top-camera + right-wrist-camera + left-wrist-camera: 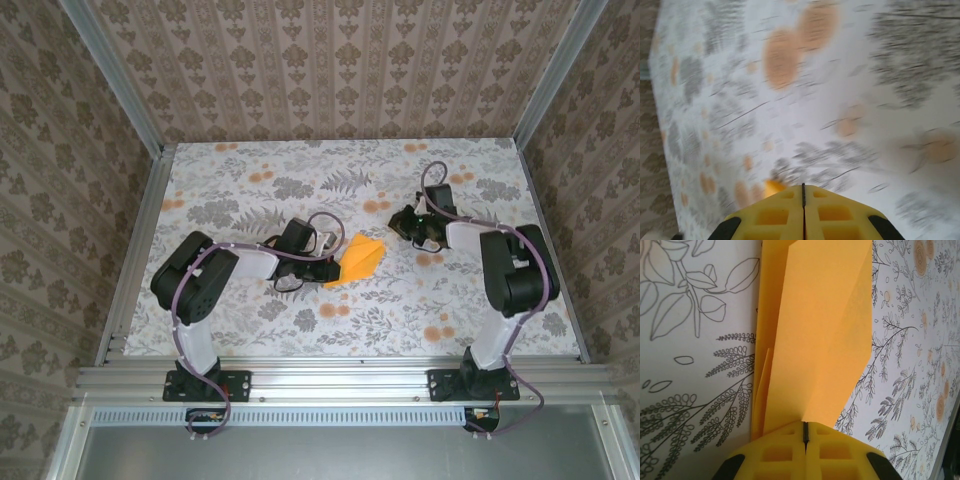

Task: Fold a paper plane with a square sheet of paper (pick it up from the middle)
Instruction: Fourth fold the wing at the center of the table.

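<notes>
The square sheet of paper (360, 257) is orange-yellow and folded into a layered, creased, tapering shape near the table's middle. I cannot tell whether it forms a paper plane. My left gripper (334, 266) is shut on its near edge. In the left wrist view the paper (815, 330) fans upward from the closed yellow fingertips of the left gripper (805, 424), its layers spreading on the left. My right gripper (402, 226) hovers to the right of the paper, apart from it. In the blurred right wrist view the right gripper (803, 186) is shut with nothing between its fingers.
A floral tablecloth (300, 320) covers the table. Aluminium frame rails (135, 250) and patterned walls (330, 70) enclose it on the left, back and right. A small blurred orange-yellow patch (771, 187) shows beside the right fingertips; I cannot tell what it is.
</notes>
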